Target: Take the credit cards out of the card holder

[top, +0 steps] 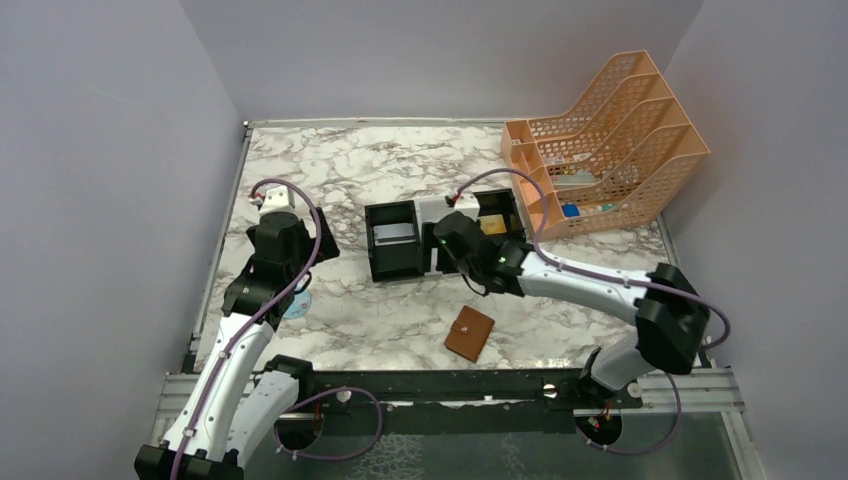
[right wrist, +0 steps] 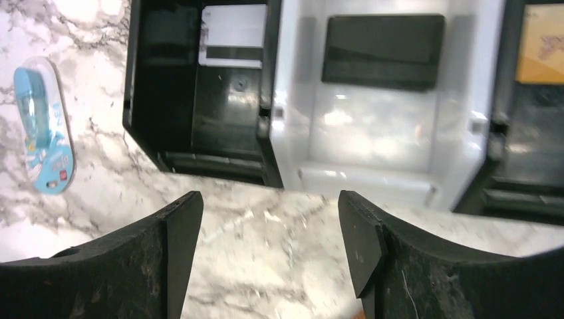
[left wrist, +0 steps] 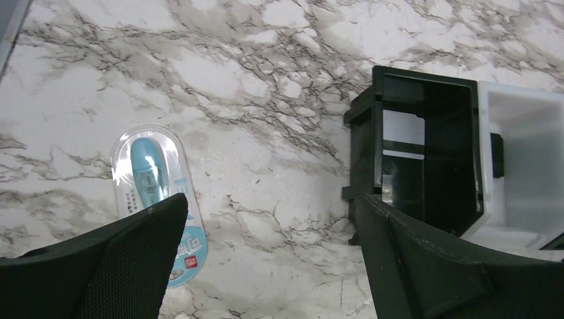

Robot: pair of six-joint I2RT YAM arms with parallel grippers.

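Nearest the arm bases: card holder [top: 469, 333], brown, folded shut, flat on the marble table [top: 380, 320], well apart from both grippers. Its long axis runs away from the bases, leaning a little right.

Left side: left gripper [left wrist: 269, 199] spread wide, nothing between the fingers, hanging over bare marble beside a blue blister pack [left wrist: 156, 193].

Mid-table: right gripper [right wrist: 269, 203] spread, holding nothing, over the marble just short of the tray [top: 428, 262].

Tray: the left black compartment holds the grey card [top: 393, 233], long axis left-right. The white middle compartment holds a black card [right wrist: 383, 50]. The right black compartment holds the gold-tan card [top: 491, 225], partly hidden, axis unclear.

Far right: peach file rack [top: 610, 140].
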